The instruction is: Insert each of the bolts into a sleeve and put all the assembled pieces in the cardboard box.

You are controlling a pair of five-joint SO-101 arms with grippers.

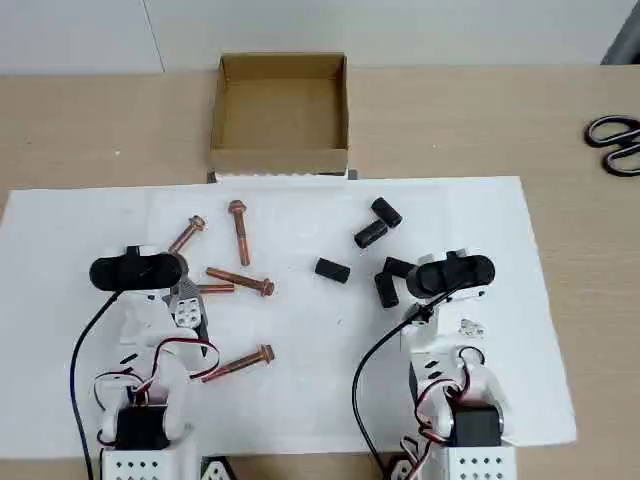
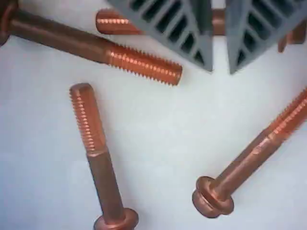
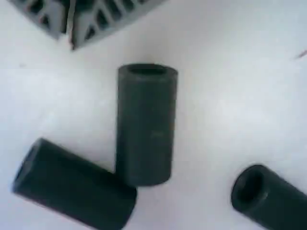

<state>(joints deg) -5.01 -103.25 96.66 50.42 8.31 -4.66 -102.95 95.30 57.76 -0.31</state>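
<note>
Several copper bolts [image 1: 240, 280] lie on the left half of the white sheet [image 1: 300, 400], and several black sleeves [image 1: 370, 234] lie on its right half. The cardboard box [image 1: 280, 148] stands empty at the back centre. My left gripper [image 2: 221, 72] hovers over the bolts with a narrow gap between its grey fingers [image 2: 187, 33] and nothing in it. One bolt [image 2: 112, 21] lies under them, and others [image 2: 98, 163] lie close by. My right gripper [image 3: 70, 42] is shut and empty, beside a sleeve [image 3: 145, 124] that touches a second sleeve [image 3: 72, 191]. A third sleeve [image 3: 268, 196] lies apart.
Black scissors [image 1: 615, 145] lie on the wooden table at the far right, off the sheet. One bolt [image 1: 238, 362] lies alone near the left arm's base.
</note>
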